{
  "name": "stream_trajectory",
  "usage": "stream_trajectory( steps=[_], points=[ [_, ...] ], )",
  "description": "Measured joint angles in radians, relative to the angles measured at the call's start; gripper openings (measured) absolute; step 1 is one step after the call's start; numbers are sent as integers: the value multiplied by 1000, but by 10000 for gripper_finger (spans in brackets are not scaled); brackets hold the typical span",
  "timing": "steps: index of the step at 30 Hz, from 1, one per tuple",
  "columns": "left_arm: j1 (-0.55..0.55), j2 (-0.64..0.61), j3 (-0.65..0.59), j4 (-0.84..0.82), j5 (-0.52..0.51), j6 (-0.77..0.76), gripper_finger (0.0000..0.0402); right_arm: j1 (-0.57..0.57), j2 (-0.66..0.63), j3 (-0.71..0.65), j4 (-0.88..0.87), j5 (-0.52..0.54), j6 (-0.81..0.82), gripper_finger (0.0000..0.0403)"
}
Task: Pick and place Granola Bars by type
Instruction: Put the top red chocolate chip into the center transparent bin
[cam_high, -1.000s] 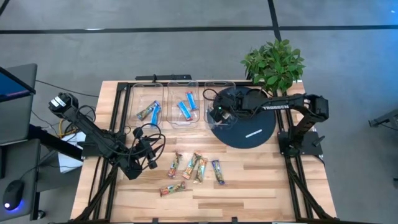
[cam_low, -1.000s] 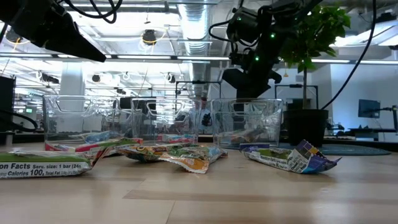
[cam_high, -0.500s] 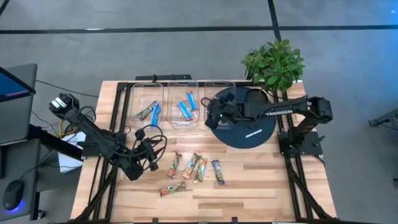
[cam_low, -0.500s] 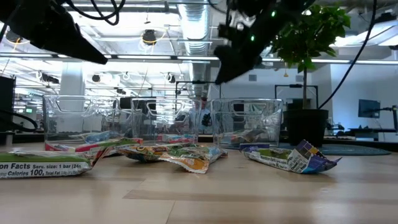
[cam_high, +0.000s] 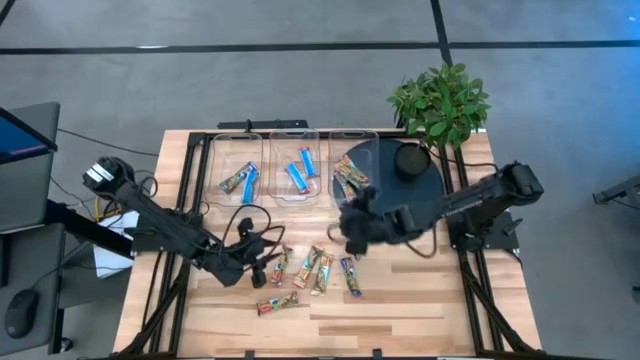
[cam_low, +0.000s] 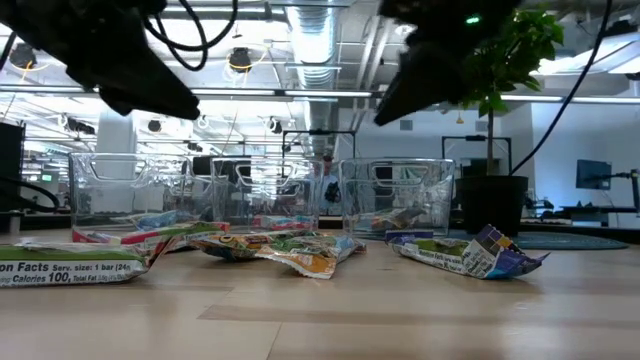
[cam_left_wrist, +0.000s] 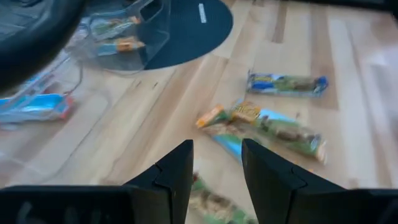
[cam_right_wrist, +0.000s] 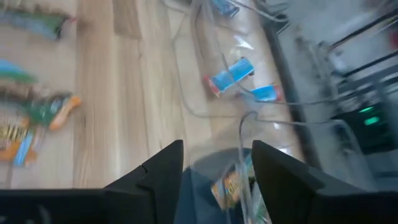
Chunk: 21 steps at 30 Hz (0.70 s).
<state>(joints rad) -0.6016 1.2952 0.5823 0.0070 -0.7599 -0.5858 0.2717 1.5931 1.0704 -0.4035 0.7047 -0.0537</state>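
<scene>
1. Loose Granola Bars (cam_high: 312, 268) scattered on the table (cam_high: 420, 300), near edge — left hand (cam_high: 262, 268) just beside them, fingers parted, empty.
2. Right hand (cam_high: 352, 232) past the cluster, parted, empty.
3. Farthest — three clear bins (cam_high: 290, 165) holding sorted bars.

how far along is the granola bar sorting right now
Partly done. Three clear bins already hold bars: the left bin has two, the middle bin two blue ones, the right bin one or two. Nothing is in hand: the right gripper hangs with empty, parted fingers near the loose bars, and the left gripper is beside them, also empty. Five bars remain on the table.
</scene>
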Motion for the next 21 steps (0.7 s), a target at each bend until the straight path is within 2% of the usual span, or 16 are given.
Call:
stream_trajectory(
  steps=[2, 5, 12, 15, 21],
  points=[
    [9, 21, 0, 44, 5, 0, 133, 50, -19, -24, -4, 70, 3, 180],
    [13, 61, 0, 81, 6, -24, 132, 112, -62, -74, -1, 123, 42, 173],
    [29, 118, 6, 73, 41, -195, 132, 247, -214, -227, 65, 141, 163, 162],
    [39, 146, 49, -3, 50, -261, 132, 305, -281, -299, 121, 194, 178, 160],
    [86, 229, 207, -255, 125, -385, 132, 413, -404, -421, 154, 347, 228, 160]
  ],
)
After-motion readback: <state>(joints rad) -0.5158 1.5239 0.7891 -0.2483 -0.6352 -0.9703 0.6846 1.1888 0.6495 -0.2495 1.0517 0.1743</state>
